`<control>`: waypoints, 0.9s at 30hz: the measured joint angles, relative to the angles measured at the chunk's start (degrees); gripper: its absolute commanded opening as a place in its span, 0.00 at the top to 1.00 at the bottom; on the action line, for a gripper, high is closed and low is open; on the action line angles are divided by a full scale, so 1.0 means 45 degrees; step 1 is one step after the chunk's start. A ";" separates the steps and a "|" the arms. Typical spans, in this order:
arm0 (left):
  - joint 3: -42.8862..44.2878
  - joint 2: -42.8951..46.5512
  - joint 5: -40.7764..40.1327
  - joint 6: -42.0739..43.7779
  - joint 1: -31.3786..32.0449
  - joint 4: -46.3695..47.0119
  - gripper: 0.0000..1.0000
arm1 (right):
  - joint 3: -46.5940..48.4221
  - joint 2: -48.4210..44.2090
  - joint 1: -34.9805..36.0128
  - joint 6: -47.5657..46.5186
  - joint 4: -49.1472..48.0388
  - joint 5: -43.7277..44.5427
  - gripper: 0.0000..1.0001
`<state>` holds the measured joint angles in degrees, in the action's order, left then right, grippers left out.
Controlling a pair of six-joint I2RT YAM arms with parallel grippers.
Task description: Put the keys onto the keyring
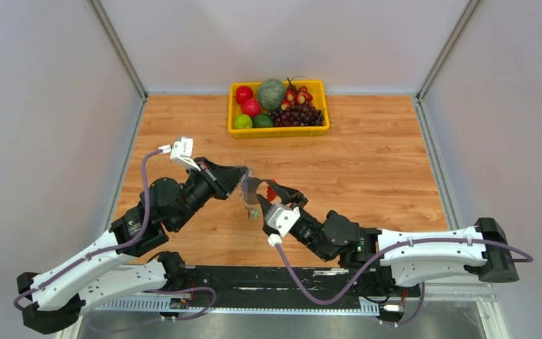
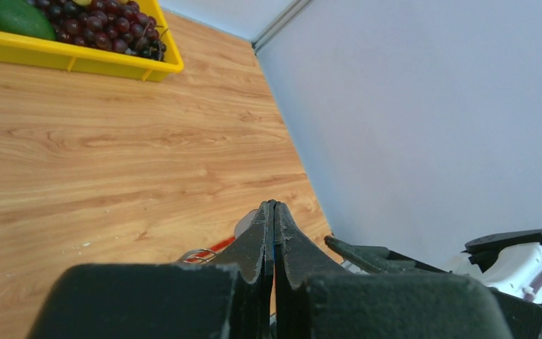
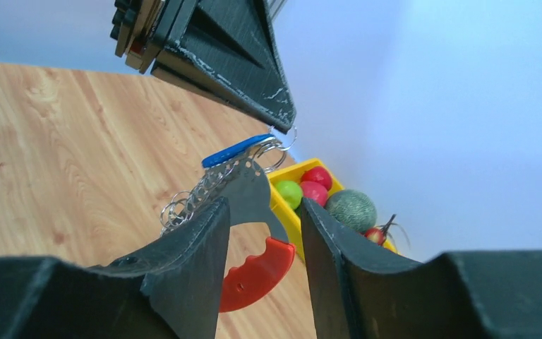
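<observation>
In the right wrist view my left gripper's black fingers (image 3: 219,56) come down from above, shut, their tip pinching the thin silver keyring (image 3: 288,139). The blue key (image 3: 236,150) hangs on the ring right under that tip. A grey chain-like charm (image 3: 205,185) with small loops trails down to the left. The red key (image 3: 257,275), a grey blade with a red head, hangs between the fingers of my right gripper (image 3: 265,205). Those fingers stand apart, with a gap showing beside the red head. From above, the left gripper (image 1: 245,182) and right gripper (image 1: 274,196) meet at mid-table.
A yellow tray (image 1: 279,132) of fruit sits at the far edge of the wooden table; its rim shows in the left wrist view (image 2: 77,60). Grey walls close in the table on the left, right and back.
</observation>
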<state>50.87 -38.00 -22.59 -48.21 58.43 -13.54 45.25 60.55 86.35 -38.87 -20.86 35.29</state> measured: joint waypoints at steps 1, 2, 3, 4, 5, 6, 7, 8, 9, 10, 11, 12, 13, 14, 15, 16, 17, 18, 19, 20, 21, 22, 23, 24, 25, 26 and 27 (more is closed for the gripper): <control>0.0000 0.0029 -0.0005 -0.0141 -0.0005 -0.0044 1.00 | -0.0083 0.0029 0.0000 -0.0330 -0.0427 -0.0053 0.53; 0.0000 0.0063 -0.0010 -0.0287 0.0000 -0.0092 1.00 | -0.0155 0.0063 0.0000 -0.0646 -0.0826 -0.0097 0.53; 0.0000 0.0092 -0.0010 -0.0398 0.0000 -0.0121 1.00 | -0.0267 0.0112 0.0010 -0.0986 -0.1336 -0.0155 0.52; 0.0000 0.0121 -0.0010 -0.0515 0.0000 -0.0131 1.00 | -0.0335 0.0155 0.0010 -0.1243 -0.1656 -0.0194 0.52; 0.0000 0.0155 -0.0010 -0.0627 0.0000 -0.0131 1.00 | -0.0398 0.0238 0.0019 -0.1525 -0.2035 -0.0214 0.52; 0.0000 0.0189 -0.0005 -0.0699 0.0000 -0.0131 1.00 | -0.0423 0.0369 0.0024 -0.1807 -0.2356 -0.0253 0.52; 0.0000 0.0228 -0.0005 -0.0772 0.0000 -0.0131 1.00 | -0.0423 0.0500 0.0024 -0.2035 -0.2603 -0.0272 0.52; 0.0000 0.0272 -0.0005 -0.0855 0.0000 -0.0131 1.00 | -0.0423 0.0651 0.0024 -0.2225 -0.2822 -0.0287 0.52; 0.0000 0.0306 -0.0005 -0.0908 -0.0005 -0.0126 1.00 | -0.0423 0.0792 0.0024 -0.2390 -0.2977 -0.0301 0.52; 0.0000 0.0345 -0.0005 -0.0957 -0.0005 -0.0126 1.00 | -0.0423 0.0933 0.0019 -0.2516 -0.3094 -0.0316 0.52; 0.0000 0.0359 -0.0005 -0.0991 0.0000 -0.0126 1.00 | -0.0423 0.1069 0.0019 -0.2633 -0.3191 -0.0340 0.53; 0.0000 0.0384 0.0000 -0.1025 0.0000 -0.0126 1.00 | -0.0423 0.1209 0.0019 -0.2730 -0.3303 -0.0374 0.53; 0.0000 0.0418 0.0005 -0.1059 0.0000 -0.0126 1.00 | -0.0423 0.1311 0.0015 -0.2807 -0.3405 -0.0403 0.53; 0.0000 0.0432 0.0010 -0.1098 0.0000 -0.0126 1.00 | -0.0423 0.1418 -0.0015 -0.2880 -0.3507 -0.0442 0.53; 0.0000 0.0457 0.0010 -0.1132 0.0000 -0.0121 1.00 | -0.0423 0.1511 -0.0049 -0.2963 -0.3648 -0.0495 0.53; 0.0000 0.0481 0.0024 -0.1180 0.0000 -0.0121 1.00 | -0.0423 0.1559 -0.0078 -0.3007 -0.3745 -0.0544 0.53; 0.0000 0.0500 0.0049 -0.1224 0.0000 -0.0121 1.00 | -0.0423 0.1613 -0.0121 -0.3050 -0.3861 -0.0597 0.53; 0.0000 0.0510 0.0058 -0.1243 0.0000 -0.0121 1.00 | -0.0423 0.1671 -0.0180 -0.3060 -0.4012 -0.0661 0.54; 0.0000 0.0520 0.0102 -0.1277 0.0000 -0.0121 1.00 | -0.0423 0.1739 -0.0248 -0.3070 -0.4163 -0.0714 0.54; 0.0000 0.0520 0.0136 -0.1297 0.0000 -0.0121 1.00 | -0.0418 0.1792 -0.0282 -0.3084 -0.4260 -0.0743 0.54; 0.0000 0.0520 0.0160 -0.1326 0.0000 -0.0121 1.00 | -0.0418 0.1880 -0.0335 -0.3109 -0.4396 -0.0767 0.55; 0.0000 0.0520 0.0199 -0.1336 -0.0005 -0.0126 1.00 | -0.0403 0.1977 -0.0389 -0.3123 -0.4503 -0.0797 0.56; 0.0000 0.0520 0.0228 -0.1350 0.0000 -0.0126 1.00 | -0.0393 0.2069 -0.0418 -0.3147 -0.4580 -0.0831 0.56; 0.0000 0.0520 0.0253 -0.1375 0.0000 -0.0121 1.00 | -0.0374 0.2171 -0.0466 -0.3167 -0.4639 -0.0865 0.57; 0.0000 0.0520 0.0267 -0.1379 0.0000 -0.0126 1.00 | -0.0374 0.2239 -0.0486 -0.3206 -0.4697 -0.0869 0.58; 0.0000 0.0520 0.0287 -0.1394 -0.0005 -0.0126 1.00 | -0.0374 0.2312 -0.0500 -0.3245 -0.4775 -0.0869 0.59; 0.0000 0.0520 0.0301 -0.1418 0.0000 -0.0126 1.00 | -0.0374 0.2380 -0.0534 -0.3298 -0.4847 -0.0879 0.60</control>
<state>50.87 -35.66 -21.23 -54.59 58.43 -14.11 43.57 71.26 83.94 -53.71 -42.68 31.33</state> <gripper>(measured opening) 0.006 0.426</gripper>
